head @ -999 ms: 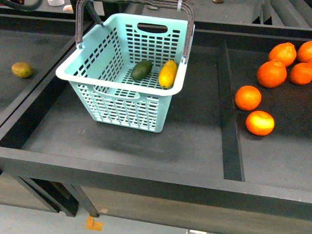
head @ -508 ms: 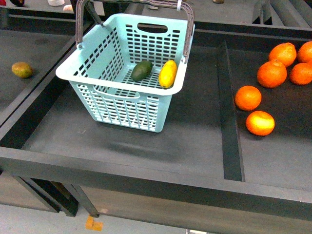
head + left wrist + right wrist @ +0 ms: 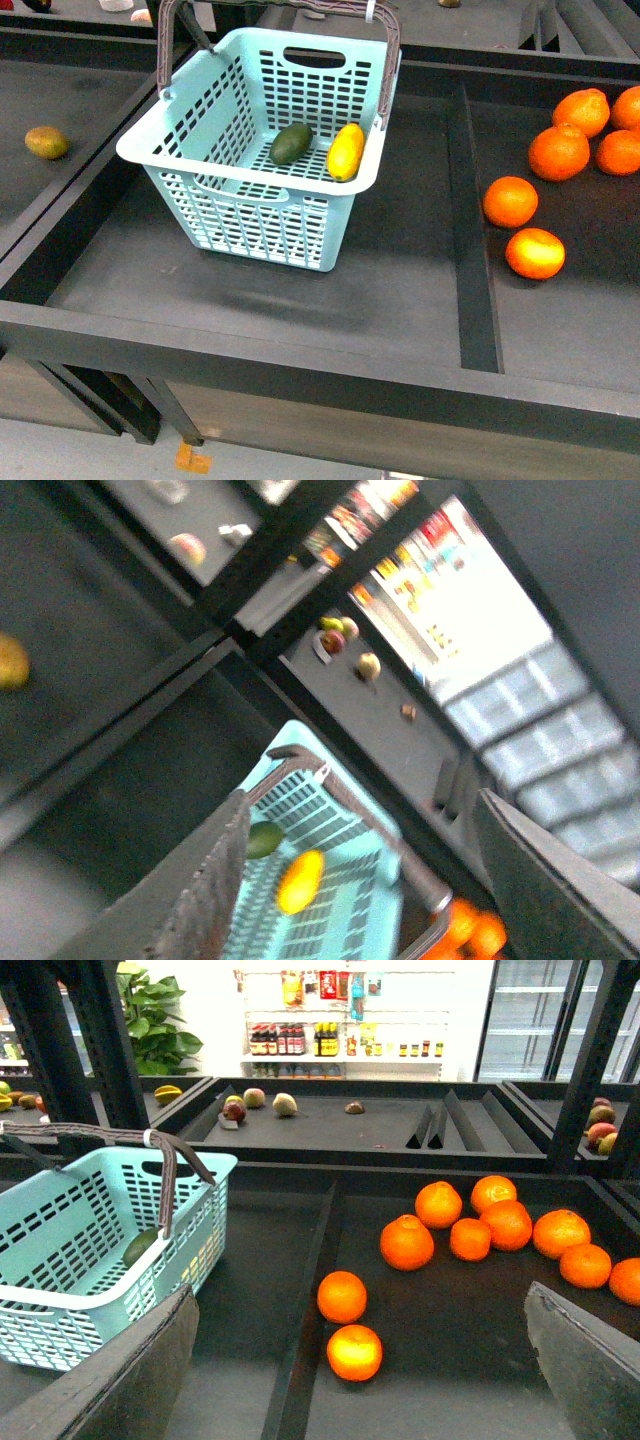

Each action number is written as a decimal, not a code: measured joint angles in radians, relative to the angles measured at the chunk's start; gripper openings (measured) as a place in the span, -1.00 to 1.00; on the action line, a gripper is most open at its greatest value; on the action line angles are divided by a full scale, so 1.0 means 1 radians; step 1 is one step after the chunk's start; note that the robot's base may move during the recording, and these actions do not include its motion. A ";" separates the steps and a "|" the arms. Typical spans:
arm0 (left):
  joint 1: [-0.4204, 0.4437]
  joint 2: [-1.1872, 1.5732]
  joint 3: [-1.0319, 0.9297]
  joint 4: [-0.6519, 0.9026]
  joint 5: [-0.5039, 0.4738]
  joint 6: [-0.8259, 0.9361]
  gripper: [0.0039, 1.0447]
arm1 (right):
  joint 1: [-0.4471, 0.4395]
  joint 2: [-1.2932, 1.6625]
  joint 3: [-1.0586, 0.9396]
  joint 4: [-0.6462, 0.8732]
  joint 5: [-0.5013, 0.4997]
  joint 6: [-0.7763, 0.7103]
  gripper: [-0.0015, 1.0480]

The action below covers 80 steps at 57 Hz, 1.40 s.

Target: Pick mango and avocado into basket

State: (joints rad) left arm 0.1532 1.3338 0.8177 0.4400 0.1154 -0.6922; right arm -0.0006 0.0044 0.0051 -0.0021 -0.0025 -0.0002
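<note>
Front view: no arms in shot. Basket sits in the middle bin of the black shelf, toward its back-left corner, handle swung up. Mango and avocado both lie on the basket floor, side by side, mango nearer the right wall; can't tell if they touch. Right bin, past the divider: oranges clustered at the back, two more nearer the front. Left bin: one brownish-green fruit alone.

Left wrist view (blurry) adds what front can't: looks down from above the basket, mango and avocado seen inside, plus a far shelf w/ small fruit and a bright store background. Left gripper fingers spread wide apart, nothing between them, well above the basket.

Right wrist view: low, level look across the shelf, basket to one side w/ avocado showing through the lattice; mango not seen here. Oranges ahead, back shelves w/ bottles, a plant. Right gripper fingers wide apart, empty, clear of the fruit.
</note>
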 joint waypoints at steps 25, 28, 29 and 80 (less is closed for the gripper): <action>-0.079 -0.304 -0.517 0.277 -0.045 0.669 -0.96 | 0.000 0.000 0.000 0.000 0.001 0.000 0.85; -0.105 -0.336 -0.549 0.279 -0.083 0.673 -0.96 | 0.000 0.000 0.000 0.000 0.001 0.000 0.85; -0.119 -0.347 -0.559 0.279 -0.102 0.673 -0.96 | 0.000 0.000 0.000 0.000 0.001 0.000 0.85; -0.152 -0.927 -0.800 -0.031 -0.115 0.684 -0.96 | 0.000 0.000 0.000 0.000 0.001 0.000 0.85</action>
State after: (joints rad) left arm 0.0013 0.4068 0.0177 0.4088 0.0002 -0.0078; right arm -0.0006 0.0044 0.0051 -0.0021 -0.0013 -0.0002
